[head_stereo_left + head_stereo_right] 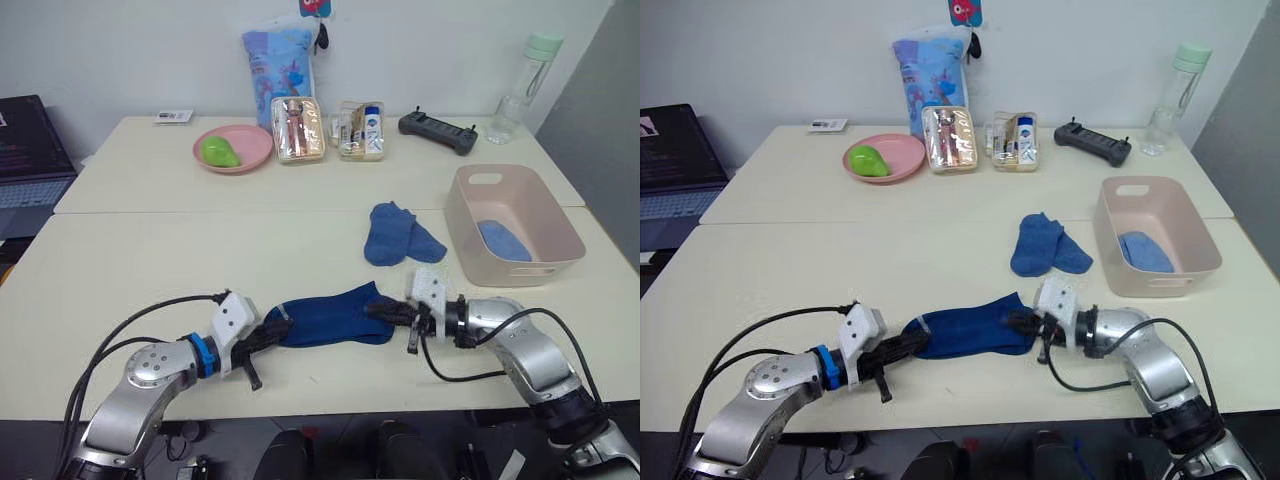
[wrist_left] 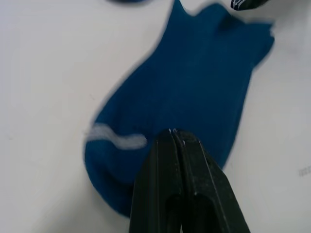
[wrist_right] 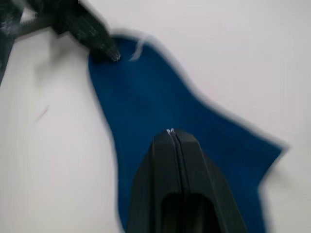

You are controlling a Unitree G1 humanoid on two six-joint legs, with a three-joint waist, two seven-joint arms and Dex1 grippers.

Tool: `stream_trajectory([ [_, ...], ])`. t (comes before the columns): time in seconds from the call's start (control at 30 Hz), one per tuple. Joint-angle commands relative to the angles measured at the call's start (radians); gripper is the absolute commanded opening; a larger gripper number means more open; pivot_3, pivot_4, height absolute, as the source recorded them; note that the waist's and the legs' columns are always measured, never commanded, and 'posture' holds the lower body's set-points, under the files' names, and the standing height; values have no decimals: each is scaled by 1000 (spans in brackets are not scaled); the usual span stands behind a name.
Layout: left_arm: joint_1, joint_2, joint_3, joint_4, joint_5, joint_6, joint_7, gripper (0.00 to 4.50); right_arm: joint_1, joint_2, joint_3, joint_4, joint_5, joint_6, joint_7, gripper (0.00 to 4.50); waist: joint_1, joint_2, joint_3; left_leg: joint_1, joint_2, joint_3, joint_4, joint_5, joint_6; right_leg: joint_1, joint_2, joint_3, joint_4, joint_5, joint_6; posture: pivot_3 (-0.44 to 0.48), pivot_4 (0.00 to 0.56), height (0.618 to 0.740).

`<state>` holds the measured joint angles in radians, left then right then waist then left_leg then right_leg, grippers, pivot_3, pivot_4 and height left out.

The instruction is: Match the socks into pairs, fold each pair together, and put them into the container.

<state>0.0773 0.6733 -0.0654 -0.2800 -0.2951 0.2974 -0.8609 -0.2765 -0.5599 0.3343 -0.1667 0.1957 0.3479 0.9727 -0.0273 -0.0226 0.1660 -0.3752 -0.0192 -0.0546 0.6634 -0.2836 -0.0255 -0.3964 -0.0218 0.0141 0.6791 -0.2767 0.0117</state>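
Both grippers, left and right, were above opposite ends of the dark blue sock on the table's near edge, fingers closed. Folding did not seem underway yet; next, both grippers should likely open. Another pair lay beside the pink tub.

Along the table's far edge: pink plate with green object, clear pouches, controller, bottle.

Near the desk's front edge lies a dark navy sock with a pale stripe, possibly white, by one end. A medium-blue pair lies beside the pale pink container, which holds a lighter blue sock.
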Motion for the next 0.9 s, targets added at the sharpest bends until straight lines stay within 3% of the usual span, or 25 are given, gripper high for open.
stream_trajectory([
  [0.03, 7, 25, -25, 20, 48, -2, -8, 32, -7, -45, 40, 25, -75, -41, 27, 0, 1, 0, 0, 0, 0, 0, 0, 0, 0, 0, 0, 0, 0, 0, 0, 0, 150, 740],
  [0.4, 41, 42, 89, 38, -37, -7, -41, 32, -2, -163, -72, 39, -9, -27, 107, 0, 2, 0, 0, 10, 0, 0, -2, -1, 1, 10, 0, 0, -2, -2, 1, 0, 150, 740],
  [0.5, 29, 29, 187, -7, -159, 49, -47, 198, -3, -148, -173, -28, 130, 76, 116, 0, 2, -1, 2, 10, 0, 0, -2, -1, 1, 10, 0, 0, -2, -2, 1, 0, 150, 740],
  [0.6, 10, 7, 315, -18, -301, 153, 2, 979, -14, -148, -270, -34, 198, 138, 80, 648, 1, -1, 3, 8, 1, 0, -2, -1, 1, 8, 0, 0, -1, -2, 1, 0, 150, 740],
  [0.8, 56, -19, 491, 48, -286, 119, 101, 2914, 33, -203, -373, 57, 177, 104, 50, 2714, 2, -1, 3, 8, 1, 0, -2, -1, 1, 9, 0, 0, -2, -2, 1, 0, 150, 740],
  [0.9, 90, -43, 512, 64, -262, 86, 121, 3958, 48, -188, -386, 86, 184, 111, 29, 3826, 2, -1, 3, 8, 1, 0, -2, -1, 1, 9, 0, 1, -3, -2, 1, 0, 150, 740],
])
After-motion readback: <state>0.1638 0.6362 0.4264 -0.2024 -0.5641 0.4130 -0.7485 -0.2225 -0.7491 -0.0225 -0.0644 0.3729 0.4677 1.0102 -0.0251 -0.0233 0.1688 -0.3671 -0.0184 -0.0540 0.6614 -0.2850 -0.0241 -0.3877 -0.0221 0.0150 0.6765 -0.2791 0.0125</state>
